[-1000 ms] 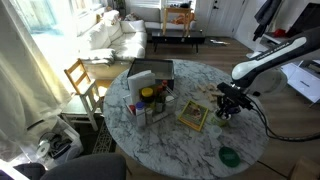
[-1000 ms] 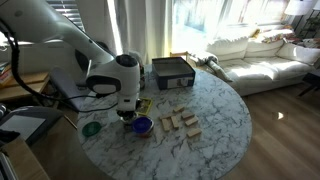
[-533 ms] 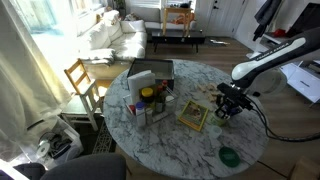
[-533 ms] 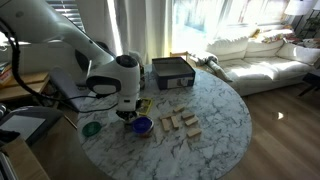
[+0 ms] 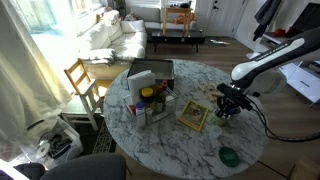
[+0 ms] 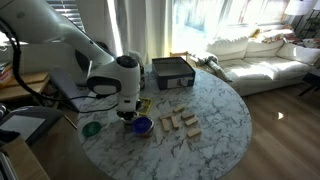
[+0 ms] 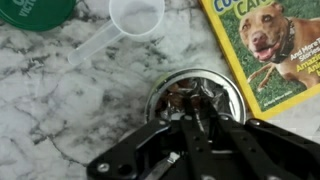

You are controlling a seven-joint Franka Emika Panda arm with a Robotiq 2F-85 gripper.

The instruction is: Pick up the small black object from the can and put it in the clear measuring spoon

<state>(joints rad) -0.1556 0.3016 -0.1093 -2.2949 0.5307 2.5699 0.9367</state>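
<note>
Marble table (image 7: pixel 60 90), gripper (image 7: pixel 195 110) in can (image 7: pixel 236 97), clear measuring spoon (image 7: pixel 137 15) near

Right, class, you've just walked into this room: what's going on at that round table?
A Franka arm's gripper is lowered onto a small silvery can on the marble table. Its fingertips reach into the dark inside, apparently after the small black object, which they hide. The jaws are nearly closed but still partly open. The clear measuring spoon lies empty just beyond the can, between a green lid and a dog book.
</note>
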